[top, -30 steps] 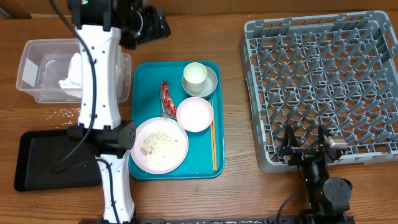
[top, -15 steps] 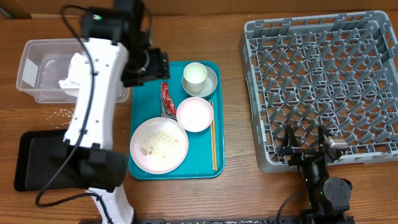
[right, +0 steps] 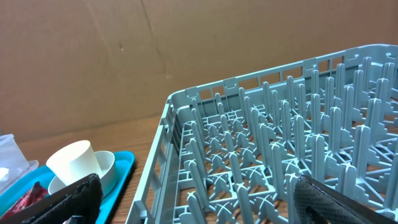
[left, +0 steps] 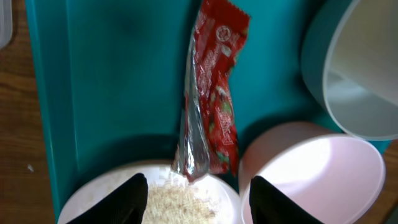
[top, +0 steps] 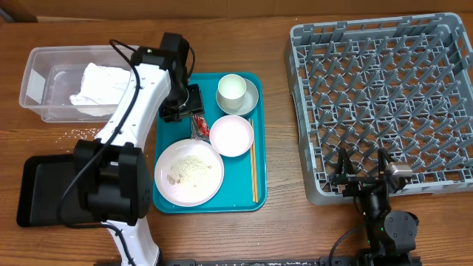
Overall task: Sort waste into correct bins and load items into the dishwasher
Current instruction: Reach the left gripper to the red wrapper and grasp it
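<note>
- Hovering low over the red wrapper point(left: 211, 93) with the left pincer point(left: 199, 196): jaws part-way apart, one tip on either side of the wrapper's lower end, nothing held.
- Found lying lengthwise on the teal tray point(top: 171, 89), at 12 o'clock from the pink plate point(top: 211, 188) and 9 o'clock from the pink bowl point(top: 231, 136). Lower end overlapping the plate's rim, close to the rice scraps point(top: 188, 168).
- Likely to handle as a featherweight: thin crinkled film, soft and slick, apt to crumple or slide out of a loose pinch, in no way fragile.
- Best pinched across the narrow width, near the silvery lower end or the middle, with tips low and closed firmly. Some risk of nudging the plate rim or the bowl, both just beside.
- Probably bound for a bin: clear tub point(top: 37, 66) at 10 o'clock from the tray, with the white napkin point(top: 100, 80) inside; black tray point(top: 44, 185) at 8 o'clock.
- Idle on the other side: right pincer point(right: 202, 198) spread wide, empty, at the 6 o'clock edge of the grey rack point(top: 384, 103).
- Not yet loaded: cup point(top: 231, 89), grey-green bowl point(top: 251, 100), pink bowl and plate, all on the teal tray.
</note>
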`<state>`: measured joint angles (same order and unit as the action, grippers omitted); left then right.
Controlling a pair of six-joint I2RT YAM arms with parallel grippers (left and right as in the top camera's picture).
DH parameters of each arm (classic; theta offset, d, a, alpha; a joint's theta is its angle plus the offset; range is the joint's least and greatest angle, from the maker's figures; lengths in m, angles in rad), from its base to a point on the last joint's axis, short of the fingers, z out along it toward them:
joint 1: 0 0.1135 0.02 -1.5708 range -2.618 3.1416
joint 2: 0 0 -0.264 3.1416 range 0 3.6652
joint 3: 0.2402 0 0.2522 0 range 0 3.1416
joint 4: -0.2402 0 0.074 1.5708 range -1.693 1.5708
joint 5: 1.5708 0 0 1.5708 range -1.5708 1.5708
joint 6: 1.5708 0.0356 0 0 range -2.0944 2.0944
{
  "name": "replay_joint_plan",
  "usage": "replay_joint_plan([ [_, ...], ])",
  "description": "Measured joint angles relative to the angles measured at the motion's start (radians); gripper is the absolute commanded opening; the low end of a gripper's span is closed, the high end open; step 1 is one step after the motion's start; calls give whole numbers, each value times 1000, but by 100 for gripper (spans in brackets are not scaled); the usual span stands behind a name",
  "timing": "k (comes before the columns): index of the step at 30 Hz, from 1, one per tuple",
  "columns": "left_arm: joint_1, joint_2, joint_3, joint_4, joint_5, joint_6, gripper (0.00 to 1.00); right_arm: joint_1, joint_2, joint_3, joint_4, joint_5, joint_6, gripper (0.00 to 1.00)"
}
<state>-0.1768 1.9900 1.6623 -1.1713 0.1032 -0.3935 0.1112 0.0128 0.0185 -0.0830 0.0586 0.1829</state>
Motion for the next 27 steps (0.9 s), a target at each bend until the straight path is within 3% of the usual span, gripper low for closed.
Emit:
replay_joint_plan([
  [11,-5,0,-216,267,-39,-2,51,0,0,0,0,0,0,100],
  [16,-5,0,-262,334,-41,-15,37,0,0,0,0,0,0,100],
  [22,-5,0,-316,388,-44,-25,5,0,0,0,0,0,0,100],
  [27,-5,0,-320,377,-44,-23,4,0,0,0,0,0,0,100],
])
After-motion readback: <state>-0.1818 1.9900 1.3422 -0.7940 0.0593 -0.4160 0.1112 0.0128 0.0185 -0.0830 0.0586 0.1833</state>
